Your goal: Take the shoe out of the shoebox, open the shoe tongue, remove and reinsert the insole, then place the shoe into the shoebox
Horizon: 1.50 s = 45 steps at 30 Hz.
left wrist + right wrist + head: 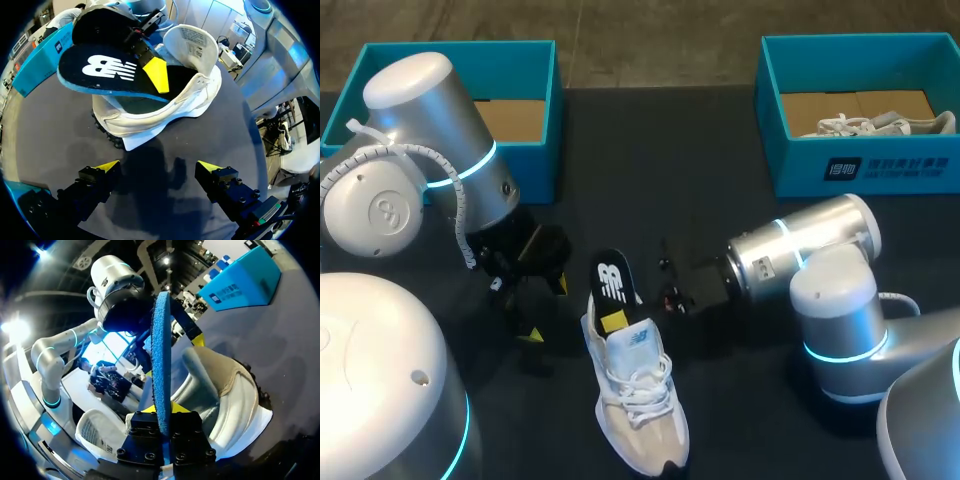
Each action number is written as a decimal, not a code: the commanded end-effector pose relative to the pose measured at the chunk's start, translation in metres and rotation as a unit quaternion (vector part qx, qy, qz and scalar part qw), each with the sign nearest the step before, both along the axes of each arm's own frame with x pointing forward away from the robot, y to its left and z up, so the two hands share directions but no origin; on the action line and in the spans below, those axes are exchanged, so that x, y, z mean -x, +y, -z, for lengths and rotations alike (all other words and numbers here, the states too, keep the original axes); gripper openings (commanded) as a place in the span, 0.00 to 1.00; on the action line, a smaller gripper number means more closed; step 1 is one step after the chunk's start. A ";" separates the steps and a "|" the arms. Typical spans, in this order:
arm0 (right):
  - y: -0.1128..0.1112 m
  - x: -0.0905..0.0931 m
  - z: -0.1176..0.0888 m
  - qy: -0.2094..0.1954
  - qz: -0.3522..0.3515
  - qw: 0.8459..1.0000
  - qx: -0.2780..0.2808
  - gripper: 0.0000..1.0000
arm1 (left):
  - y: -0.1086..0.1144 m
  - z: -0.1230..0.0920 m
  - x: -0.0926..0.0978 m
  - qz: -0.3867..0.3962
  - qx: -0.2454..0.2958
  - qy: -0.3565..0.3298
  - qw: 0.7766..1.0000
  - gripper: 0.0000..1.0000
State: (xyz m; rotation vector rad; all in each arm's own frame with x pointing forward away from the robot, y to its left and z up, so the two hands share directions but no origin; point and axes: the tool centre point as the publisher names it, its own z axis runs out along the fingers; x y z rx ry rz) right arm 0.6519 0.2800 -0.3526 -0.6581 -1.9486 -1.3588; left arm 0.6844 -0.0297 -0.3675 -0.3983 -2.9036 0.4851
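A white and beige shoe (pixel 635 405) lies on the dark table, heel toward the boxes. Its black insole (pixel 611 279) with a white logo sticks up out of the heel opening. My right gripper (pixel 617 319) comes in from the right and is shut on the insole's edge. In the right wrist view the insole's blue underside (pixel 161 360) stands edge-on between the right gripper (pixel 161 415), with the shoe (pixel 225 395) beyond. My left gripper (pixel 159 167) stands open just short of the shoe's heel (pixel 165 107), holding nothing. In the head view the left gripper (pixel 544 310) is left of the shoe.
A teal shoebox (pixel 535 95) with a cardboard liner stands at the back left, behind my left arm. A second teal shoebox (pixel 865 165) at the back right holds another pale shoe (pixel 880 125). Bare dark table lies between the boxes.
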 end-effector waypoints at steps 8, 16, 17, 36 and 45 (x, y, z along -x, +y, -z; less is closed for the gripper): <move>-0.001 -0.004 -0.011 -0.021 0.004 1.000 -0.006 0.45 | 0.001 0.000 0.001 0.000 0.002 -0.001 1.000 1.00; -0.006 -0.015 -0.021 -0.044 0.017 0.999 -0.027 0.39 | 0.001 0.000 0.001 0.000 0.002 -0.001 1.000 1.00; -0.007 -0.016 -0.022 -0.045 0.017 0.998 -0.033 0.38 | 0.001 0.000 0.001 0.000 0.002 -0.001 1.000 1.00; -0.009 -0.022 -0.006 0.008 0.012 1.000 -0.010 0.00 | 0.001 0.000 0.001 0.000 0.002 -0.001 1.000 1.00; -0.011 0.000 0.002 0.022 0.019 1.000 0.007 0.00 | 0.001 0.000 0.001 0.000 0.002 -0.001 1.000 1.00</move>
